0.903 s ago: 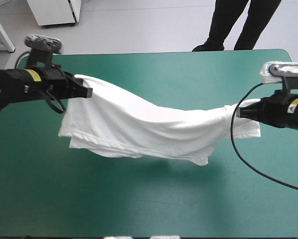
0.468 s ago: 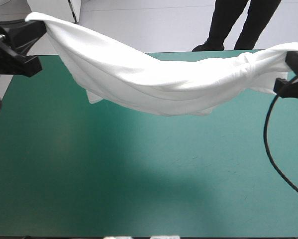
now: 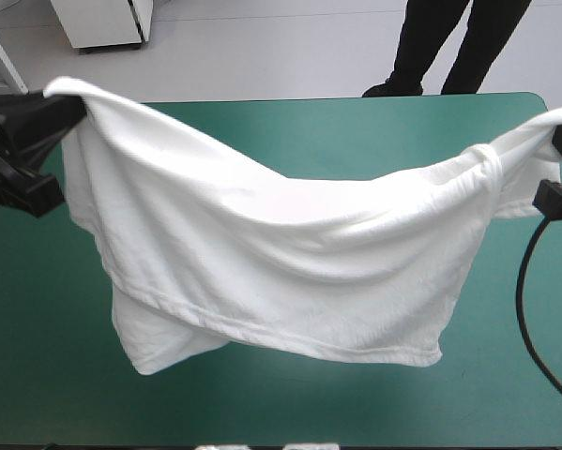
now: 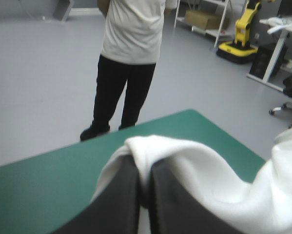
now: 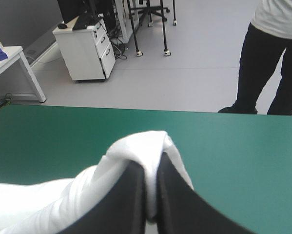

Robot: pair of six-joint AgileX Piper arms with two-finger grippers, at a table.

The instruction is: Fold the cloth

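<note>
The white T-shirt [image 3: 281, 262] hangs in the air between both arms, stretched wide above the teal-green table [image 3: 356, 131], its lower hem sagging toward the near side. My left gripper [image 3: 60, 105] is shut on the T-shirt's left top corner, high at the table's left edge. In the left wrist view its black fingers [image 4: 121, 195] pinch a white fold [image 4: 150, 148]. My right gripper [image 3: 560, 131] is shut on the T-shirt's right top corner at the table's right edge. In the right wrist view a white fold [image 5: 141, 144] bulges over the fingers [image 5: 128, 200].
The hanging shirt hides much of the middle of the table. The table's far edge [image 3: 337, 97] runs behind the shirt, and its near strip [image 3: 281, 422] shows below the hem.
Earlier the shirt hung low over the table between the arms. Both grippers rose and the shirt swung up; now it has dropped open and hangs broader, toward the near side.
</note>
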